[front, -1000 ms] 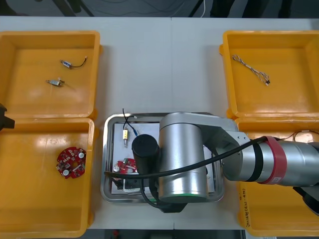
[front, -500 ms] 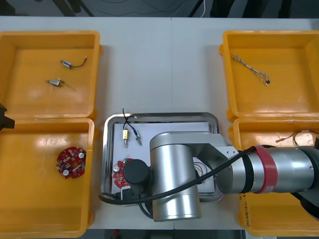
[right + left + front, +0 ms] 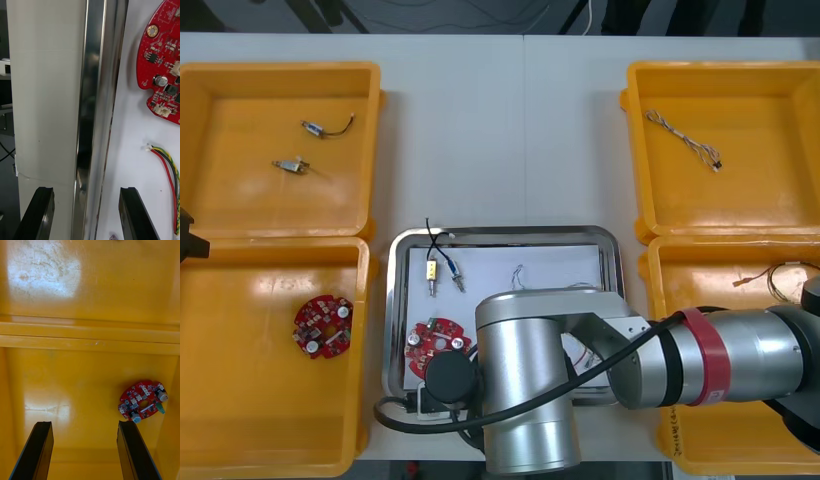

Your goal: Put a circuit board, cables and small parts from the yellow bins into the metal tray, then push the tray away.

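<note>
Tray (image 3: 93, 93) rim framed by gaping, empty right claw (image 3: 89, 215); left claw (image 3: 85, 453) open, empty, over bin (image 3: 90, 296).

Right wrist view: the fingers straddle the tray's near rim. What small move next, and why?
Probably lower the right gripper onto the tray's rim for the push: its open fingers straddle it, and a circuit board, cable and small parts already lie inside. The left gripper hovers over a yellow bin.

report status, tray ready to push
Right gripper open, astride metal tray near rim. Left gripper open over yellow bin. Circuit board, red and yellow cable aboard. No obstacle seen ahead.
</note>
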Available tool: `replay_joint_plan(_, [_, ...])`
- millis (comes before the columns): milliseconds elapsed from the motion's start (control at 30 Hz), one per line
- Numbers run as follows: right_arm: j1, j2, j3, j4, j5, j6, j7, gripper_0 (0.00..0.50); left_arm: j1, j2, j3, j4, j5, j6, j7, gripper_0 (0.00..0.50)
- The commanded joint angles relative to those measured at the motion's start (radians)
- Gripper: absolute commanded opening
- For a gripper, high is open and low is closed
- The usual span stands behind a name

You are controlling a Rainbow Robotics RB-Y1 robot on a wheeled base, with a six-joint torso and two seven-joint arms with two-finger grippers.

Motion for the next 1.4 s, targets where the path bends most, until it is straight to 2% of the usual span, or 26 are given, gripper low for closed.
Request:
replay_joint_plan(33, [0.029, 0.032, 0.013, -0.01, 0.033, -0.011, -0.045, 0.5, 0.016, -0.009, 0.03, -0.027, -0.009, 0.006, -0.128, 0.5])
replay_joint_plan(167, [0.061, 0.032, 0.013, -0.01, 0.07, -0.014, -0.054, 0.5, 0.016, -0.009, 0.03, -0.027, -0.009, 0.006, -0.128, 0.5])
replay_joint_plan(733, [0.071, 0.046, 0.02, 0.034, 0.088, -0.036, -0.068, 0.5, 0.016, -0.009, 0.03, -0.027, -0.009, 0.006, -0.128, 0.5])
replay_joint_plan(900, [0.071, 0.051, 0.06, 0.034, 0.143, -0.048, -0.088, 0.5, 0.016, -0.009, 0.03, -0.027, -0.009, 0.006, -0.128, 0.5])
replay_joint_plan(1400, [0.095, 0.065, 0.06, 0.034, 0.165, -0.053, -0.111, 0.5, 0.016, -0.009, 0.03, -0.027, -0.009, 0.006, -0.128, 0.5])
